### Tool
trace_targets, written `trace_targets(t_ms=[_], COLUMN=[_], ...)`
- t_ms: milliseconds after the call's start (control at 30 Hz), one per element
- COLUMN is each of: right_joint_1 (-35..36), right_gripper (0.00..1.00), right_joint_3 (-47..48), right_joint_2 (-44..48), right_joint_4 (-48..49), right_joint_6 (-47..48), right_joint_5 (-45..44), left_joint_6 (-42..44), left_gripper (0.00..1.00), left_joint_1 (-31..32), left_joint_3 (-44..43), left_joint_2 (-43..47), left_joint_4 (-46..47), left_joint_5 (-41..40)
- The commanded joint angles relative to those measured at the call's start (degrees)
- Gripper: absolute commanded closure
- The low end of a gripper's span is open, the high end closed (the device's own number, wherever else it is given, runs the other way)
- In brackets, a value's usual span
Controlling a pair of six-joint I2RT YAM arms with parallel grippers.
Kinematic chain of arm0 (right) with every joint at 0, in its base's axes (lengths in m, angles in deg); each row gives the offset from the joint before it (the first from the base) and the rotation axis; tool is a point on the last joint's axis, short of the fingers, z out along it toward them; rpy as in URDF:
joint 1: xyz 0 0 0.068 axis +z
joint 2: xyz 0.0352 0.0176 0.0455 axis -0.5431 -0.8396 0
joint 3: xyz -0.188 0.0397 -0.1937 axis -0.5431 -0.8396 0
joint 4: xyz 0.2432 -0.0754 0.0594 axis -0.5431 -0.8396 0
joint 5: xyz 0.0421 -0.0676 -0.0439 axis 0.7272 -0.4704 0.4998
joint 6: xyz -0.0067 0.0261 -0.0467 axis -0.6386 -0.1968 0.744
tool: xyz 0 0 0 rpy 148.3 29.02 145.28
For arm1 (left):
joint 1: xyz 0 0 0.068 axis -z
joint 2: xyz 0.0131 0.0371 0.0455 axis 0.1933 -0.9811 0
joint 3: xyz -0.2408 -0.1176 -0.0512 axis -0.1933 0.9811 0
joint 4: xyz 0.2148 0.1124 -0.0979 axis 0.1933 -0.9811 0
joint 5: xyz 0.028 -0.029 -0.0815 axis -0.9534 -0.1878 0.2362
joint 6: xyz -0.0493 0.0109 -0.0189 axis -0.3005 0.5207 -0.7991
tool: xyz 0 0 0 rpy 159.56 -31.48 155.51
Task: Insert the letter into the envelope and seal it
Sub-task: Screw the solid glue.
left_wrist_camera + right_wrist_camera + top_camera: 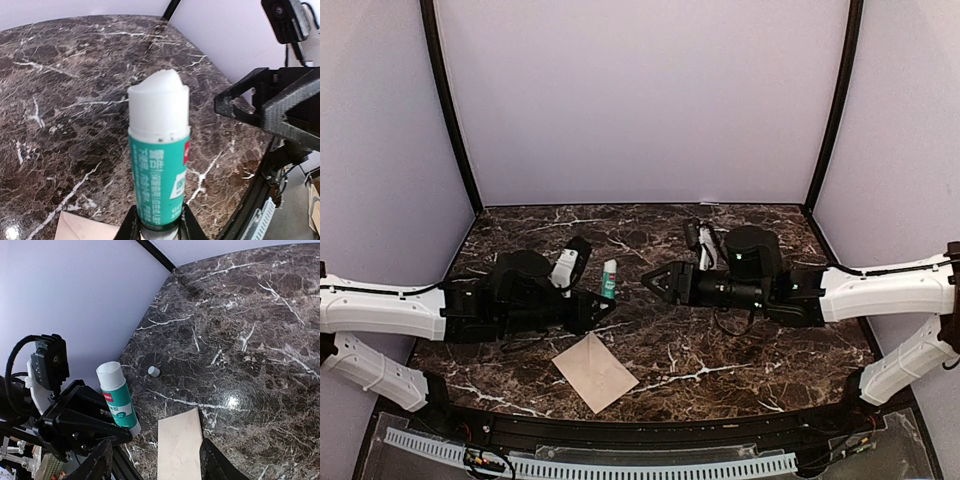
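The envelope (595,372) lies flat near the table's front edge, cream, its flap down along diagonal fold lines. It also shows in the right wrist view (180,447) and at the bottom of the left wrist view (82,227). No separate letter sheet is in view. My left gripper (604,298) is shut on the base of an uncapped green-and-white glue stick (609,279), holding it upright above the table, behind the envelope (159,165). My right gripper (655,283) is open and empty, facing the glue stick from the right, above the bare marble.
The glue stick's small white cap (153,371) lies on the dark marble table (750,350) beyond the stick. Purple walls close the back and sides. A black rail (650,425) runs along the front edge.
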Motion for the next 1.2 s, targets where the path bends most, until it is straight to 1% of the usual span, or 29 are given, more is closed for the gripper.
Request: trace_targets(t_ms=[0,67,233,400,533,633,700,733,833,933,967,1067,1133,1167], right_joint_1=[2.28,3.24,4.53,5.15,5.46,5.56,5.55,5.56,5.49,5.26,5.15,4.52,3.46,2.94], right_gripper=[0.42,0.42,0.50,0.51,0.63,0.65,0.69,0.71,0.86,0.98,1.00,1.00,1.00,1.00], right_joint_3=[4.87,6.68,11.63,14.48,17.09,18.08,18.38,18.43,18.23,16.55,15.62,12.35,10.39,9.70], right_joint_2=[-4.04,-6.13,-11.76,-15.18,-17.82,-19.00,-19.42,-19.42,-19.09,-17.39,-16.38,-12.82,-10.66,-9.79], right_joint_4=[-2.66,-2.77,-4.27,-4.63,-5.27,-5.02,-5.14,-5.34,-5.59,-3.73,-2.46,1.98,4.85,5.82], right_joint_6=[-2.41,-2.32,-2.08,-2.21,-1.66,-1.58,-1.64,-1.62,-1.33,0.01,0.88,4.28,6.83,8.00], right_joint_5=[-3.32,-3.51,-3.41,-2.74,-2.60,-2.61,-2.72,-3.01,-3.65,-2.73,-2.62,1.71,7.36,10.04], left_joint_6=[-1.29,-1.34,-1.78,-2.11,-1.90,-1.16,-0.60,-0.20,1.10,2.09,2.32,2.36,2.15,1.85], left_gripper=[1.00,1.00,1.00,1.00,1.00,1.00,1.00,1.00,1.00,1.00,1.00,1.00,1.00,1.00], left_joint_1=[0.62,0.78,0.84,0.92,0.93,0.93,0.93,0.93,0.93,0.93,0.88,0.77,0.39,-0.11], left_joint_3=[-2.92,-3.18,-2.59,-2.39,-2.21,-2.15,-2.07,-2.06,-1.98,-1.60,-1.45,-0.84,-0.11,0.33], left_joint_2=[-3.04,-3.90,-5.13,-5.09,-5.39,-5.55,-5.45,-5.29,-4.82,-3.91,-3.39,-2.07,-0.99,-0.37], left_joint_4=[-2.52,-1.88,0.34,0.63,1.42,2.10,2.37,2.36,2.21,2.26,2.22,3.10,4.88,5.68], left_joint_5=[-5.00,-4.39,-1.97,-1.43,-0.10,1.28,2.18,2.67,3.83,6.99,8.20,10.67,14.14,17.72])
